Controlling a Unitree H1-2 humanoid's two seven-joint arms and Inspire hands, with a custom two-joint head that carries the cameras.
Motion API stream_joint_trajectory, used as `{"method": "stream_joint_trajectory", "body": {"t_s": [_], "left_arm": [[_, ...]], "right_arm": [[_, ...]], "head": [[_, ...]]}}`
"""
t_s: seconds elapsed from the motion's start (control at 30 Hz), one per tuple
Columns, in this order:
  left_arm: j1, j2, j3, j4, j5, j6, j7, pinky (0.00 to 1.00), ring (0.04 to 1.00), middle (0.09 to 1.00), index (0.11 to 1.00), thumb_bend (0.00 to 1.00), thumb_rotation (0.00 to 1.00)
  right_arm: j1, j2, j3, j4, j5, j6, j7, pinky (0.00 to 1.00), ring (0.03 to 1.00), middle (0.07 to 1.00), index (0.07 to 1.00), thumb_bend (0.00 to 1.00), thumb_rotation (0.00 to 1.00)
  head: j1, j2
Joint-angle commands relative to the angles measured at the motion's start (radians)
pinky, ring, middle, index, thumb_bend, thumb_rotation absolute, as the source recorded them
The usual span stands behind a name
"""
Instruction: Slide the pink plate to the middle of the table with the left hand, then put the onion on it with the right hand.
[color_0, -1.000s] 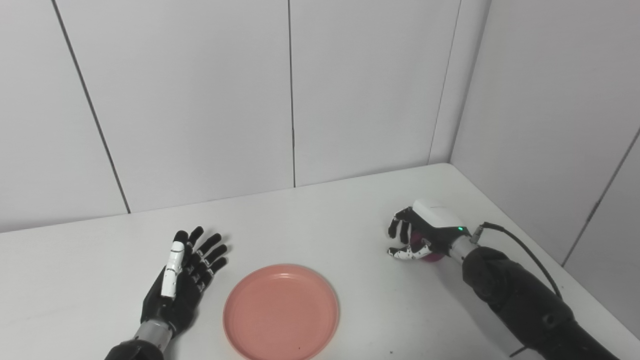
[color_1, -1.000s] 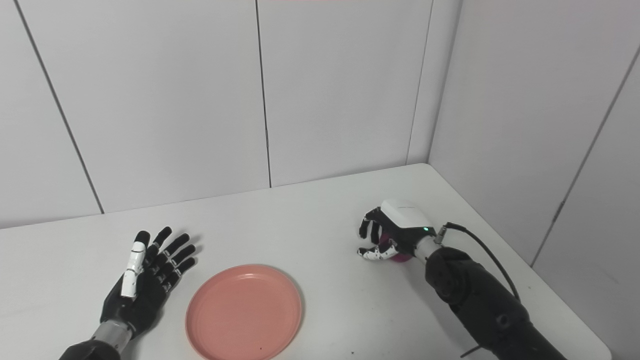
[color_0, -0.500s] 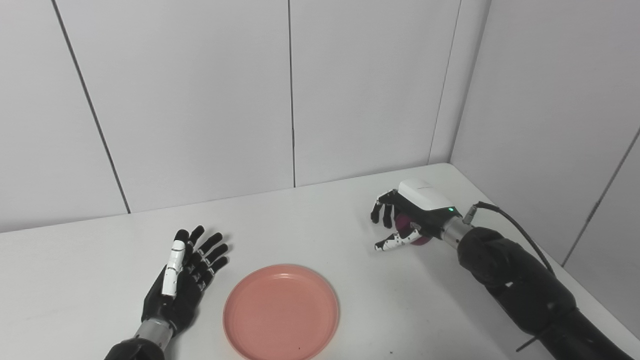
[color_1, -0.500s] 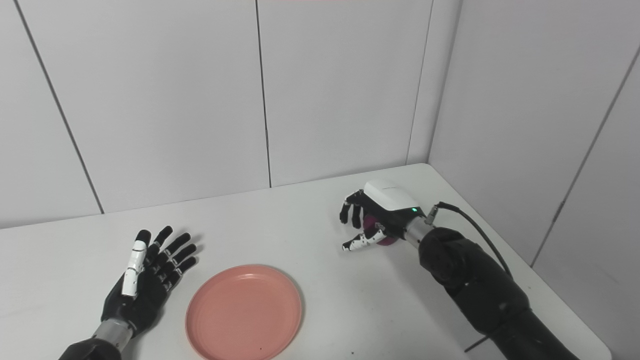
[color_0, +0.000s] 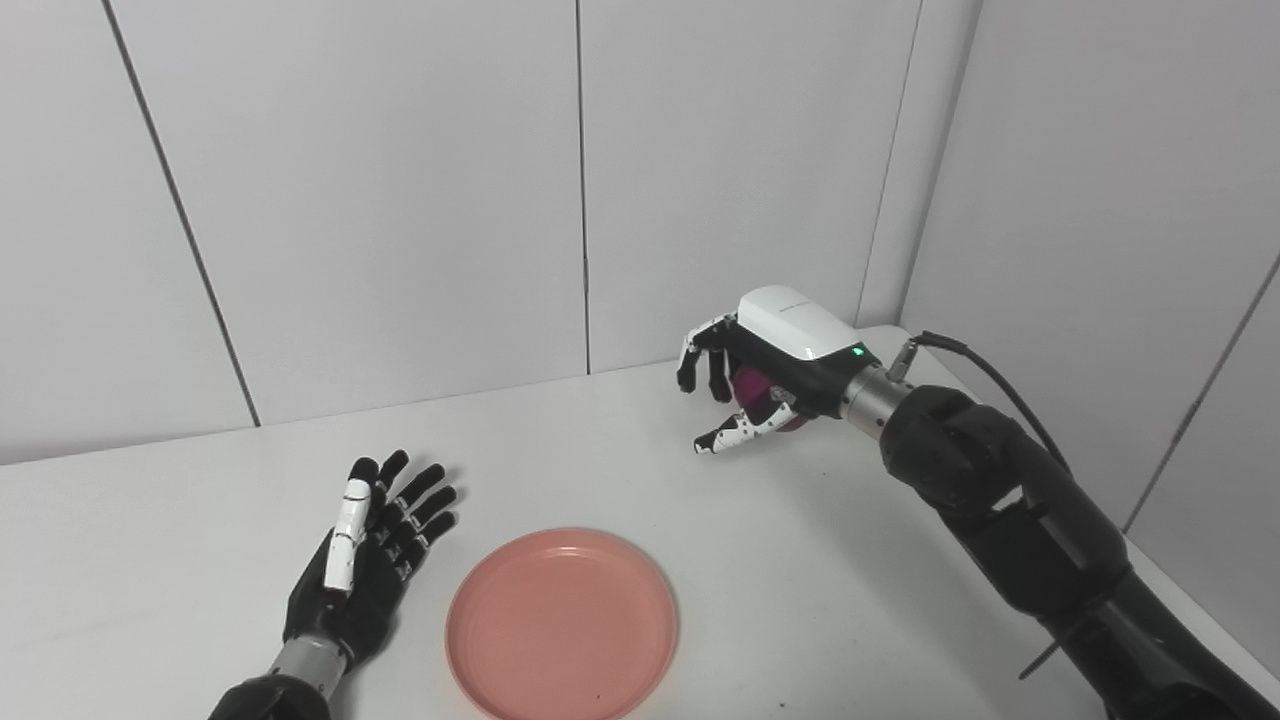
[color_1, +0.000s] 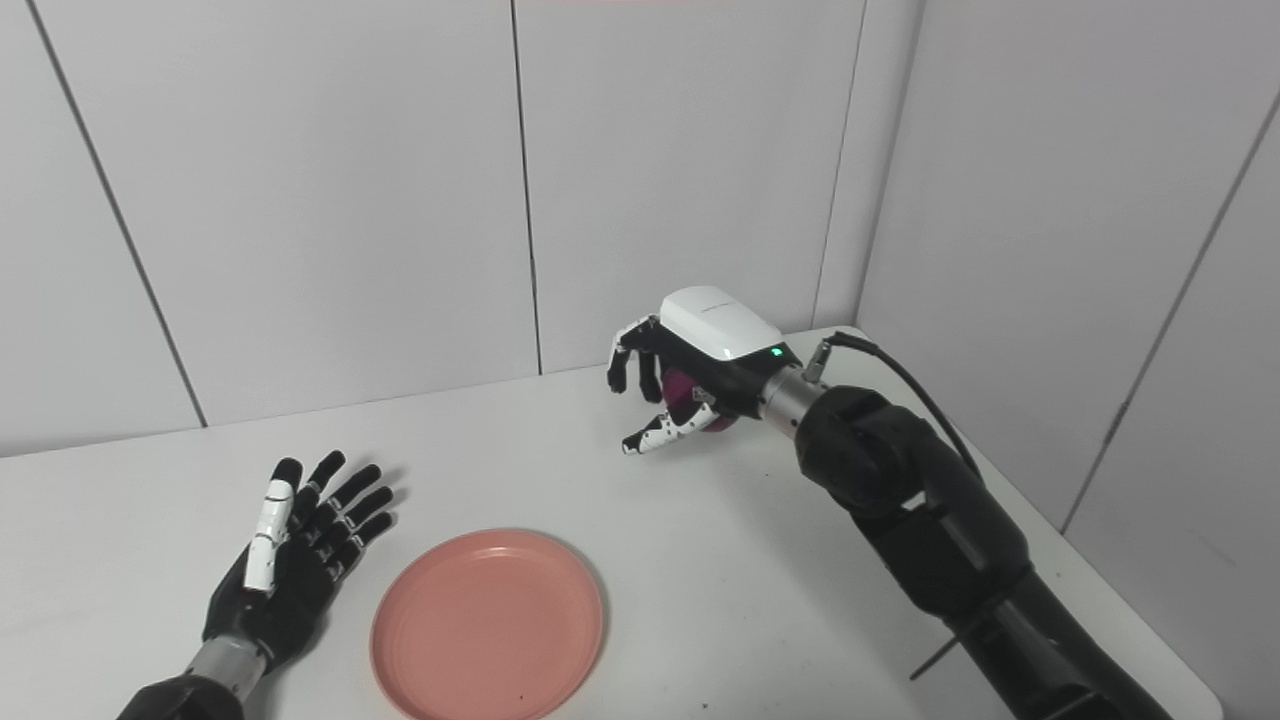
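The pink plate (color_0: 562, 624) lies flat near the table's front edge, about mid-width. To its left my left hand (color_0: 372, 556) is held on its side, thumb up, open, fingers spread, not touching the plate. My right hand (color_0: 757, 380) hangs in the air above the back right of the table, up and to the right of the plate. It is shut on the purple onion (color_0: 752, 386), which shows only partly between the fingers and palm; in the right eye view the onion (color_1: 684, 390) is likewise mostly covered by the right hand (color_1: 690, 372).
The white table (color_0: 200, 520) meets grey panelled walls at the back and on the right, forming a corner (color_0: 880, 325) just behind my right hand. A black cable (color_0: 985, 368) runs from the right wrist.
My right hand has lifted the onion off the table at the right and carried it up and leftward. The left hand and the plate have stayed put.
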Motion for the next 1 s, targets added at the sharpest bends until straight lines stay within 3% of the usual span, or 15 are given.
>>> {"method": "stream_joint_trajectory", "body": {"t_s": [0.0, 0.4, 0.57, 0.67, 0.97], "left_arm": [[0.034, -0.008, -0.007, 0.054, 0.021, 0.035, 0.023, 0.90, 0.875, 0.884, 1.000, 0.61, 0.83], [0.031, -0.019, -0.003, 0.060, 0.018, 0.028, 0.028, 0.89, 0.859, 0.870, 0.995, 0.63, 0.81], [0.036, -0.024, -0.006, 0.045, 0.020, 0.036, 0.035, 0.89, 0.856, 0.867, 0.996, 0.64, 0.81], [0.039, -0.035, 0.001, 0.036, 0.012, 0.045, 0.044, 0.88, 0.854, 0.867, 0.992, 0.65, 0.77], [0.040, -0.052, -0.019, 0.036, 0.027, 0.025, 0.051, 0.88, 0.852, 0.851, 0.988, 0.66, 0.79]], "right_arm": [[-0.052, 0.018, -0.009, -0.049, 0.015, 0.004, -0.001, 0.20, 0.253, 0.342, 0.483, 0.50, 0.16], [-0.043, 0.129, -0.005, -0.069, 0.052, 0.035, 0.039, 0.21, 0.271, 0.361, 0.483, 0.50, 0.16], [-0.026, 0.162, 0.013, -0.061, 0.043, 0.008, 0.027, 0.21, 0.265, 0.356, 0.484, 0.50, 0.16], [-0.017, 0.179, 0.035, -0.075, 0.023, 0.021, 0.039, 0.25, 0.319, 0.406, 0.485, 0.50, 0.16], [0.006, 0.207, 0.084, -0.009, 0.022, -0.057, 0.012, 0.22, 0.279, 0.365, 0.483, 0.50, 0.16]], "head": [[0.002, 0.000], [0.024, 0.000], [0.053, 0.009], [0.086, 0.017], [0.143, 0.030]]}}
